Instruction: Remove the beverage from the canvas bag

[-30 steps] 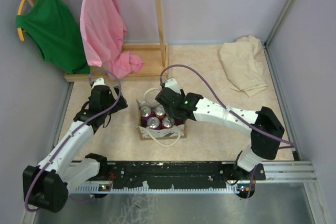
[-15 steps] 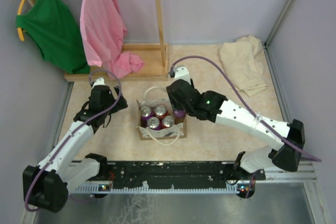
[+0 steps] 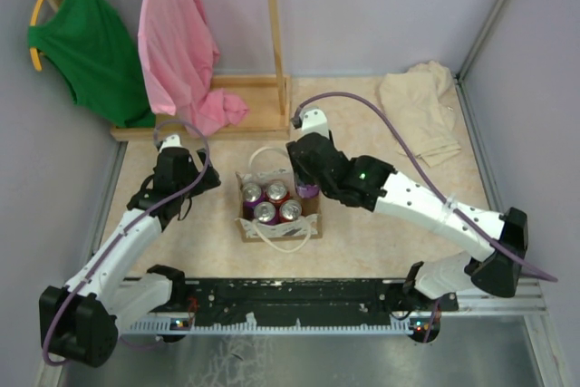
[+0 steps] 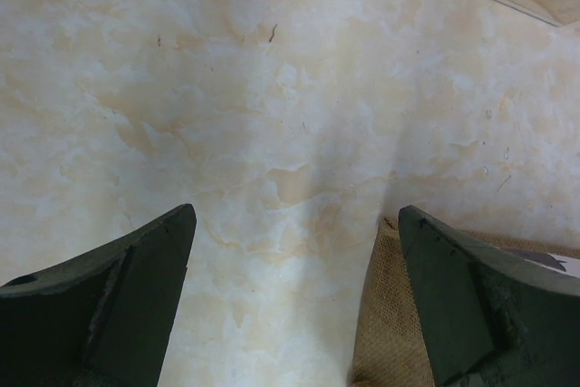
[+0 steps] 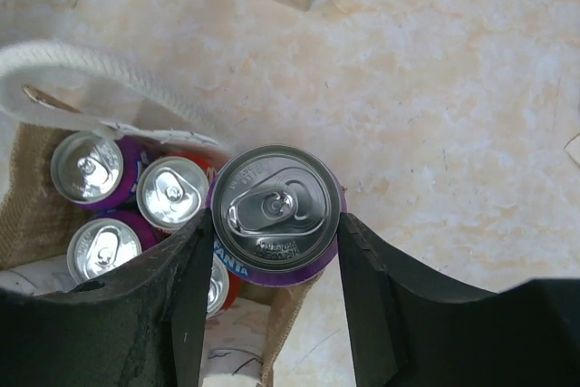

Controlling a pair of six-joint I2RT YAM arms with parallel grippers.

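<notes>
Near the middle of the table (image 3: 381, 233), the canvas bag (image 3: 247, 226) holds four cans (image 3: 265, 212). Over its far right corner the right gripper (image 3: 306, 186) is clamped across the purple can (image 5: 276, 210), just below the rim. Likely full: weighty, slick, thin-walled, best squeezed mid-body. The left gripper (image 4: 297, 213) hangs spread wide, left of the bag.
</notes>
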